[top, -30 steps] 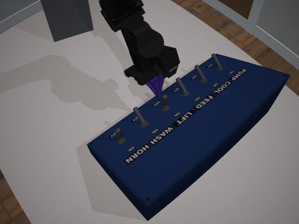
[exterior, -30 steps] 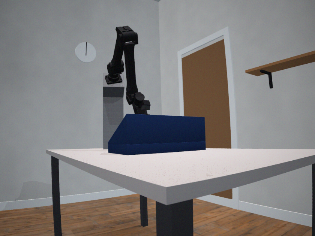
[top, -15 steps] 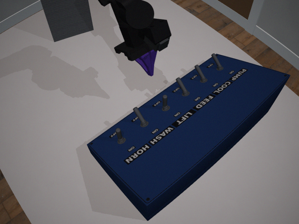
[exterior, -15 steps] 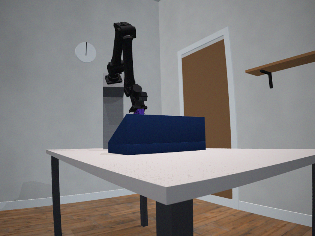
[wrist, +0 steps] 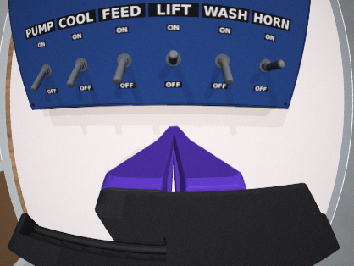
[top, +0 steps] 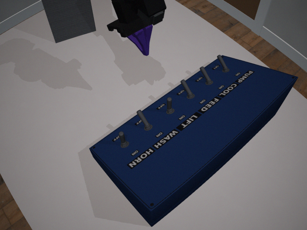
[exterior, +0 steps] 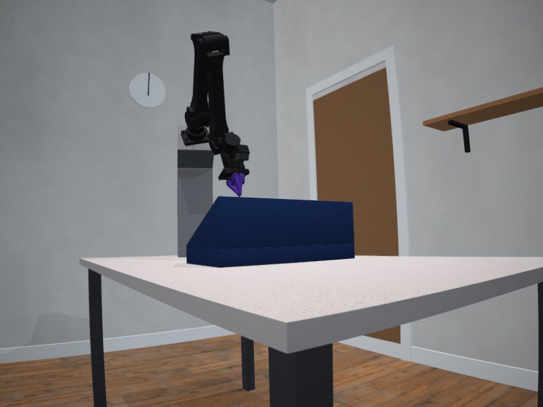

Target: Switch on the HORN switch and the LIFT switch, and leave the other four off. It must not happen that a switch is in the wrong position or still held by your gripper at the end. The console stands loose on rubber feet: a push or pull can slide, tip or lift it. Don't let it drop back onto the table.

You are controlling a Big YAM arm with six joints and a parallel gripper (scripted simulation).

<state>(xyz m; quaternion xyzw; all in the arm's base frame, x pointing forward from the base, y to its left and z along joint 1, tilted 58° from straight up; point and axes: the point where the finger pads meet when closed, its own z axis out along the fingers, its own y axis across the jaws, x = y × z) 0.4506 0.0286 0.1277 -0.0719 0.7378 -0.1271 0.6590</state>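
Note:
The dark blue console (top: 198, 138) (exterior: 271, 227) stands on the white table (top: 44, 118) (exterior: 306, 298). It carries six grey toggles. The HORN lever (top: 122, 139) (wrist: 272, 64) and the LIFT lever (top: 169, 105) (wrist: 173, 58) stand tipped towards their ON marks. The WASH lever (top: 143, 119) (wrist: 224, 68), FEED lever (top: 187, 89) (wrist: 121, 68), COOL lever (top: 205, 75) (wrist: 77, 71) and PUMP lever (top: 222, 63) (wrist: 41, 77) lean towards OFF. My gripper (top: 146, 52) (exterior: 238, 192) (wrist: 174, 134) is shut and empty. It hangs in the air behind the console's OFF side, clear of the levers.
The arm's grey pedestal (top: 69, 17) (exterior: 194, 197) stands on the table behind the console. The table's edge runs close to the console's right end. A door and a wall shelf are far off.

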